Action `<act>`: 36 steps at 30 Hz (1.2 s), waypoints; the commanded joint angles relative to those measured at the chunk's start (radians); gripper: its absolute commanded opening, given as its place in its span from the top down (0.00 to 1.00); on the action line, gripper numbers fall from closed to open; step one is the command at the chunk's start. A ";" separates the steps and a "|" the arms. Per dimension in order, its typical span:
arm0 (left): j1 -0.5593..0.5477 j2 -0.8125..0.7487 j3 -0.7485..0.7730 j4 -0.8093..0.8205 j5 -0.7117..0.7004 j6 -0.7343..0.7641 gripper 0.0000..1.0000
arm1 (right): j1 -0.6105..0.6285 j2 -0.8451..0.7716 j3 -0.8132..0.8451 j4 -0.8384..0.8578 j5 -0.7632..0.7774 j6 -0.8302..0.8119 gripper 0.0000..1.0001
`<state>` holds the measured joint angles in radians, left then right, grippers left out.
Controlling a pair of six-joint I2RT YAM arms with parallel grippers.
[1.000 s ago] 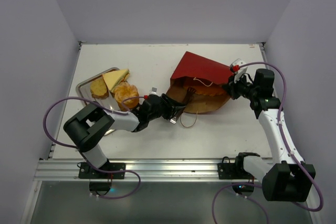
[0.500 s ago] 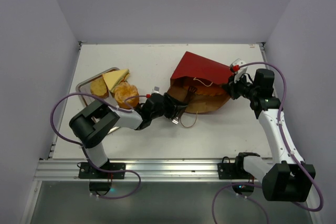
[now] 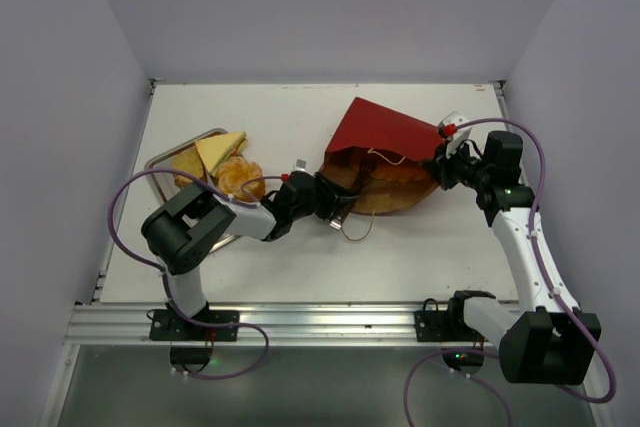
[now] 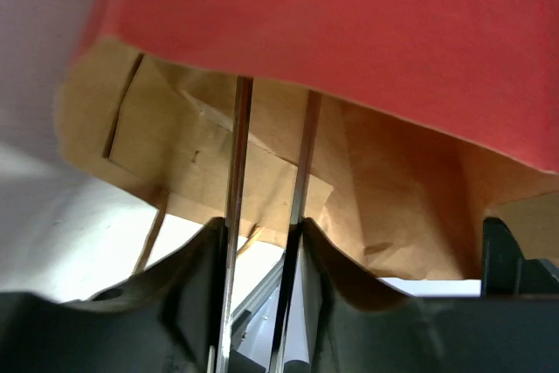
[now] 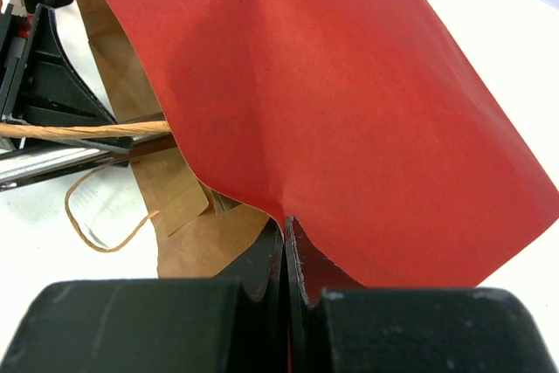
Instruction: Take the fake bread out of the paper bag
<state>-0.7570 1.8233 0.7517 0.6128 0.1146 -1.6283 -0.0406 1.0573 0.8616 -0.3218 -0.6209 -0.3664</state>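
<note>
The dark red paper bag (image 3: 378, 133) lies on its side, its brown mouth facing the front. My right gripper (image 3: 441, 165) is shut on its upper edge and holds it up; the pinched red paper (image 5: 349, 111) fills the right wrist view above that gripper (image 5: 286, 226). My left gripper (image 3: 318, 199) is shut on metal tongs (image 4: 234, 172), whose two arms reach under the bag's lip (image 4: 349, 24). An orange-brown bread piece (image 3: 402, 173) shows inside the bag. A pale-yellow sandwich wedge (image 3: 220, 150), a toast slice (image 3: 186, 166) and a bun (image 3: 238, 178) lie on the tray.
The square metal tray (image 3: 160, 159) sits at the left of the table, close to the left arm's elbow. One of the bag's tan cord handles (image 3: 356, 230) trails on the table before the mouth. Grey walls close in the table on three sides.
My left gripper has slid a little farther toward the bag's mouth with the tongs. The right gripper and the bag have stayed in place.
</note>
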 commanded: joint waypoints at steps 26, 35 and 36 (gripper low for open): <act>0.004 -0.363 -0.034 -0.169 -0.035 0.208 1.00 | -0.002 -0.022 -0.006 0.044 -0.013 0.034 0.99; -0.004 -0.567 -0.124 -0.292 -0.023 0.245 1.00 | -0.002 -0.022 -0.010 0.066 0.018 0.057 0.99; -0.007 -0.597 -0.132 -0.304 -0.015 0.249 1.00 | -0.002 -0.023 -0.009 0.072 0.023 0.067 1.00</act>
<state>-0.7555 1.3064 0.6361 0.3115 0.0971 -1.4212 -0.0406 1.0573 0.8589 -0.3058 -0.6151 -0.3302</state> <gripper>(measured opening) 0.076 0.021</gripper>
